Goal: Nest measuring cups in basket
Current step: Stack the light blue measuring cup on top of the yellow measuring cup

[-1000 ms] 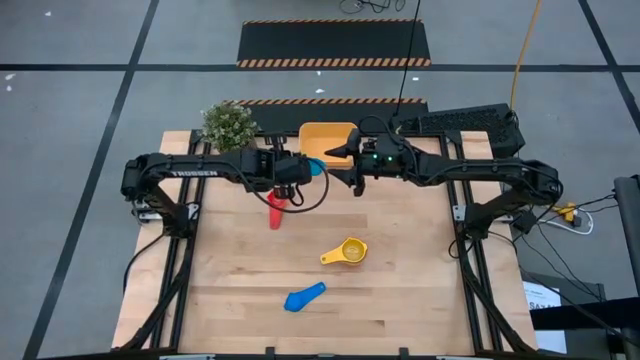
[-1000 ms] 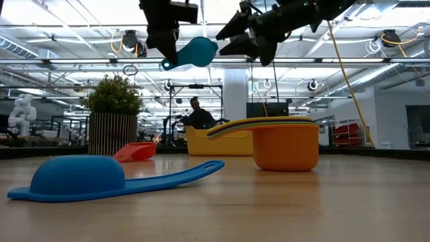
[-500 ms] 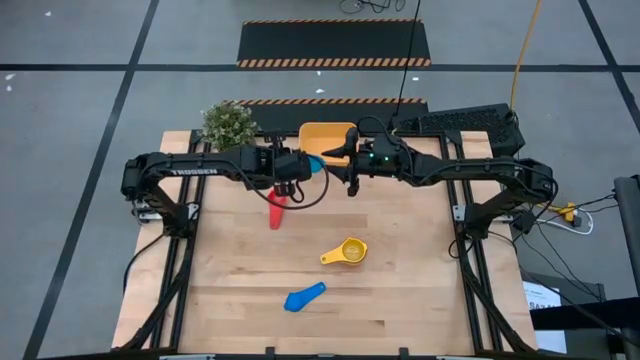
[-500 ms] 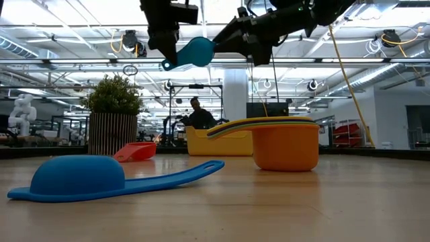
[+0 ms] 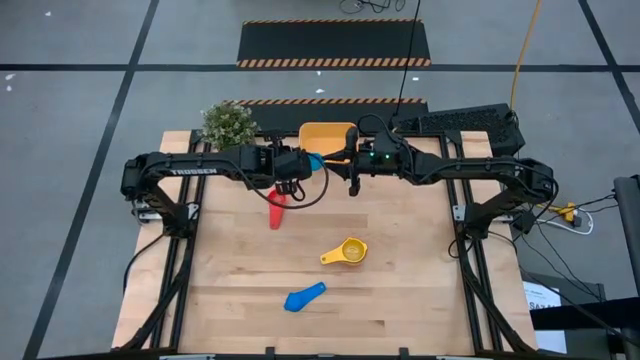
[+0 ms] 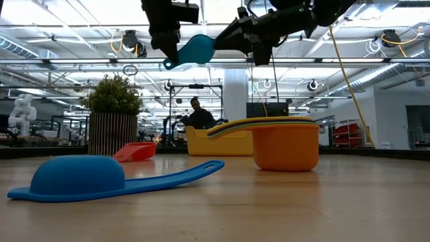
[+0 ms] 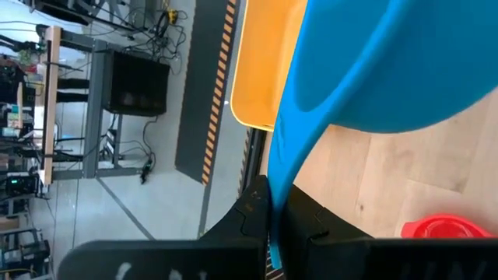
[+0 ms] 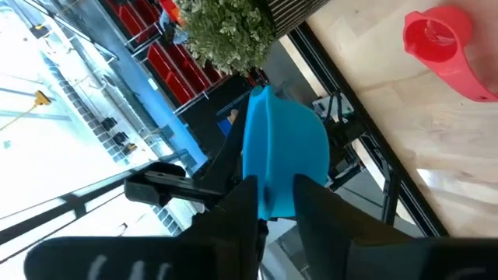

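The left gripper [image 6: 168,52] is holding a light blue cup [image 6: 195,51] by its handle, jaws squeezed tight, high over the worktop [image 5: 400,290] beside the basket [image 5: 327,139]; the right gripper [image 6: 225,42] is pinching the cup's other side, jaws nearly closed.

Light blue cup [image 5: 313,165] aloft beside the orange-yellow basket [image 5: 326,136]. Red cup [image 5: 276,209] upright mid-table. Yellow-orange nested cups [image 5: 349,251] upright – handle out. Blue cup [image 5: 303,296] upside down near the front edge.
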Tool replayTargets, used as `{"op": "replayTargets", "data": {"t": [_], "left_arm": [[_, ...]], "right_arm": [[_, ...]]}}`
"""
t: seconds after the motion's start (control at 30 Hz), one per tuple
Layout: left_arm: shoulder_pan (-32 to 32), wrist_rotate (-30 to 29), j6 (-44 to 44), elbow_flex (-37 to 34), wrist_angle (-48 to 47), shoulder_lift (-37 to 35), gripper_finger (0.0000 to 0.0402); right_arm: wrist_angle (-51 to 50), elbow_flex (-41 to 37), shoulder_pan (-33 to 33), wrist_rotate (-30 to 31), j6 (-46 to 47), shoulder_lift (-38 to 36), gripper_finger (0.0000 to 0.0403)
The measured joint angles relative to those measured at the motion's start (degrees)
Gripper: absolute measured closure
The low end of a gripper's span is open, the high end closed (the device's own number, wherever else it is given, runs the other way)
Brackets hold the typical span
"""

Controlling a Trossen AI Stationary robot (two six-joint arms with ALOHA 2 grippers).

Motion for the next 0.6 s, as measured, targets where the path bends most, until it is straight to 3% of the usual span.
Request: {"op": "replayTargets", "data": {"t": [0.3, 0.6], "left_arm": [[0.0, 0.0, 0.2, 0.0, 0.3, 0.0, 0.0396], [-0.6, 0.9, -0.6, 0.0, 1.6, 0.0, 0.0360]], "right_arm": [[0.6, 0.0, 0.0, -0.4, -1.9, 0.0, 0.0379], [0.5, 0.0, -0.1, 0.3, -4.1, 0.2, 0.0400]]}}
